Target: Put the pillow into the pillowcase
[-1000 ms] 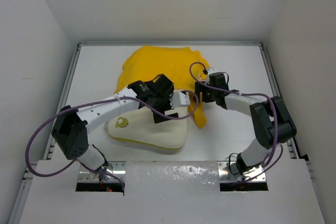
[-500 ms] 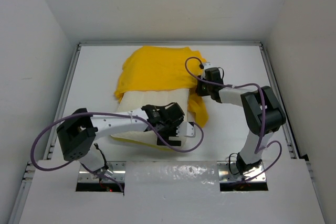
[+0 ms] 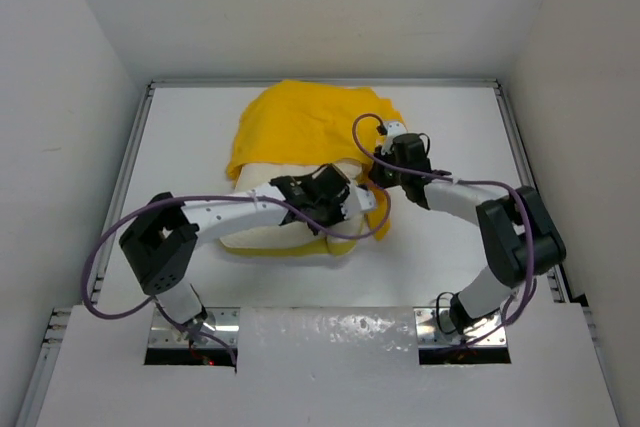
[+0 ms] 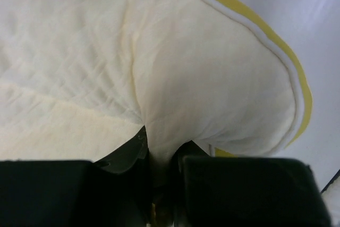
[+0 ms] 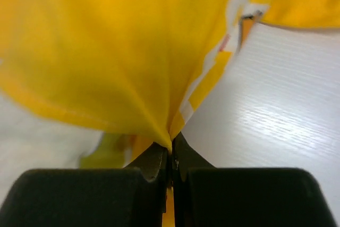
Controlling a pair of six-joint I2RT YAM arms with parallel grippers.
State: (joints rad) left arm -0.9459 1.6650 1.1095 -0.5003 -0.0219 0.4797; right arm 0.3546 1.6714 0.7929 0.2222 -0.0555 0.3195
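**A:** Where is the pillow (image 3: 262,235)?

**B:** Left of the middle of the table (image 3: 450,117). Its far part lies under the pillowcase (image 3: 300,127), and its near part is bare cream cloth. A yellow band runs along its near right edge.

**A:** And the pillowcase?

**B:** It is draped over the pillow's far side in bright yellow folds that spread toward the far end of the table. A flap hangs down at the pillow's right edge.

**A:** What is the left gripper (image 4: 159,152) doing?

**B:** It sits at the pillow's right end, and the arm reaches across the near part of the pillow. The left wrist view shows the jaws clenched on a pinched ridge of the cream cloth, with creases fanning out from the pinch.

**A:** And the right gripper (image 5: 171,155)?

**B:** It is just right of the left one, at the pillowcase's right edge. Its jaws are clamped tight on a gathered fold of yellow fabric, which pulls up into a peak between them. White tabletop shows to the right of the fold.
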